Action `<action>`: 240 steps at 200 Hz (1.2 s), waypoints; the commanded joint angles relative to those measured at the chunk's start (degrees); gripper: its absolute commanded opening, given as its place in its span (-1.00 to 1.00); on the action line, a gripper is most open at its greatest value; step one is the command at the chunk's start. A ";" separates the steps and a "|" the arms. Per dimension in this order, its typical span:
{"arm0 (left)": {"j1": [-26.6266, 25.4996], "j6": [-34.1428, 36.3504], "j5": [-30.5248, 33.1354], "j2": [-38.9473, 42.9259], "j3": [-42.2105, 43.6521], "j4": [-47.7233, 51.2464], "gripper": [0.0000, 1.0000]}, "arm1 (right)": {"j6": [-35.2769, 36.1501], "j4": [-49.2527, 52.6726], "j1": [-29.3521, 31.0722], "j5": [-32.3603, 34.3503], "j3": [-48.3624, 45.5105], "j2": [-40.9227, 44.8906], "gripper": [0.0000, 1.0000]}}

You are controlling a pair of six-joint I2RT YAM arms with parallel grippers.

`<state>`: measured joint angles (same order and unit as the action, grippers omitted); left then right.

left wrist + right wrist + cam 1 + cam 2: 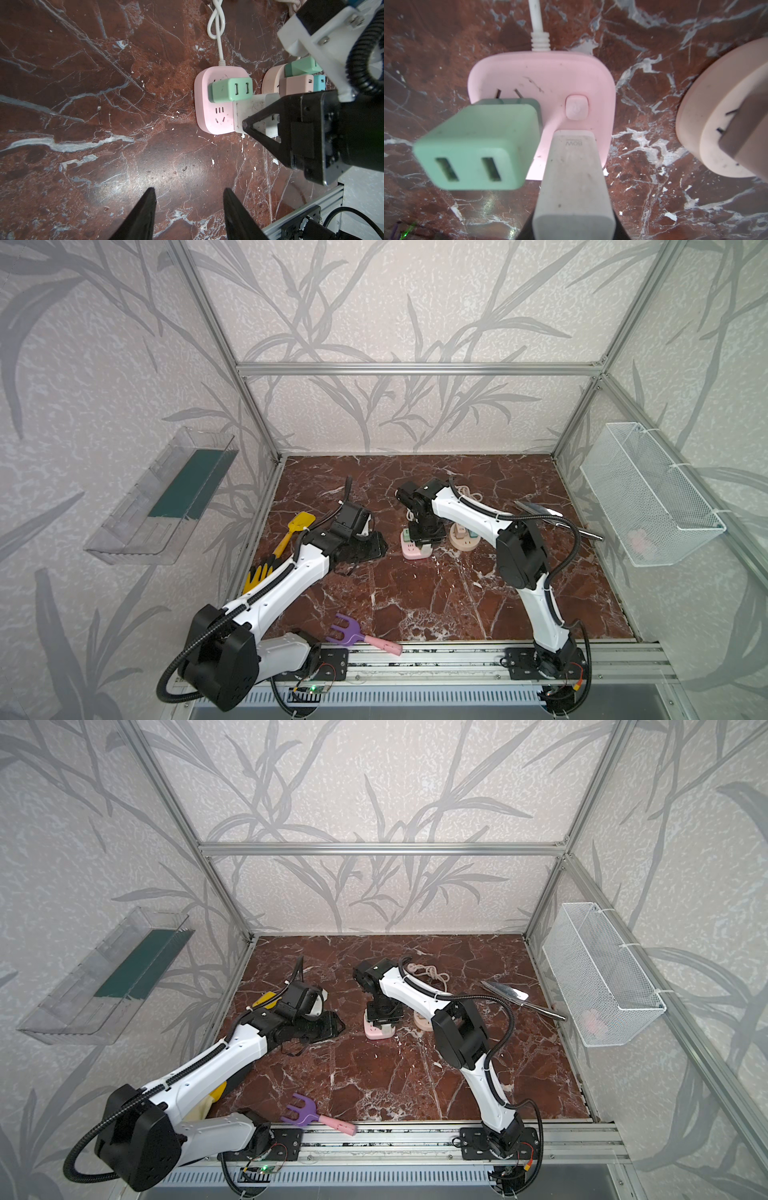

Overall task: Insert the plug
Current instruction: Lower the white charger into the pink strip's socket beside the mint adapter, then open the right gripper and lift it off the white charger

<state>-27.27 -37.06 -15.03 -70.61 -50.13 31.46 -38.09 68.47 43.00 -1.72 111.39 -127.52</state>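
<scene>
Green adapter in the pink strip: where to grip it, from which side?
I'd take the green adapter by its upright body, from above, jaws across its broad flat faces; the white charger in the right gripper crowds one narrow end.

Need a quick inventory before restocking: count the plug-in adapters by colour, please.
Green: 2, the green adapter on the pink strip and the second green adapter on the round strip
White: 1, the white adapter
Peach: 1, the peach adapter
Blue: 1, the blue adapter
Total: 5
</scene>
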 commanded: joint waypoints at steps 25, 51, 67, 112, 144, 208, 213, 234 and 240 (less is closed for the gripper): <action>0.09 0.32 1.31 1.38 -0.53 1.54 0.03 | -3.74 -2.33 -1.25 6.17 -1.77 -0.45 -1.00; 0.07 0.01 1.44 1.98 -0.41 1.92 0.03 | -3.50 -2.21 -1.43 5.96 -0.08 0.03 -1.00; 0.05 -0.16 1.61 2.27 -0.28 2.08 0.04 | -3.06 -0.91 -1.39 5.33 1.55 -0.70 -0.89; 0.09 -0.30 1.90 2.80 -0.60 2.33 0.04 | -2.82 -1.84 -0.91 4.09 2.07 2.05 -0.17; 0.02 -0.21 1.71 2.71 -1.24 2.59 0.04 | -2.45 -2.19 -0.68 4.24 3.02 4.32 0.05; 0.03 -0.10 4.54 2.67 -2.44 3.68 0.16 | -0.79 -1.57 -0.38 4.75 0.96 11.08 0.22; 0.06 -0.31 5.53 2.58 -2.43 3.84 0.20 | -0.18 -2.02 -0.37 5.00 -0.47 12.50 0.22; -0.36 -0.53 11.96 3.84 -1.05 2.90 0.28 | 6.65 -7.80 -0.38 6.23 -10.76 21.55 0.24; -0.72 -0.34 14.51 5.22 0.51 0.70 0.30 | 7.79 -10.28 -0.36 7.53 -15.38 25.38 0.27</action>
<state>-27.35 -37.50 -9.61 -68.84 -50.65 33.71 -36.82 62.98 42.41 2.50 106.28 -113.80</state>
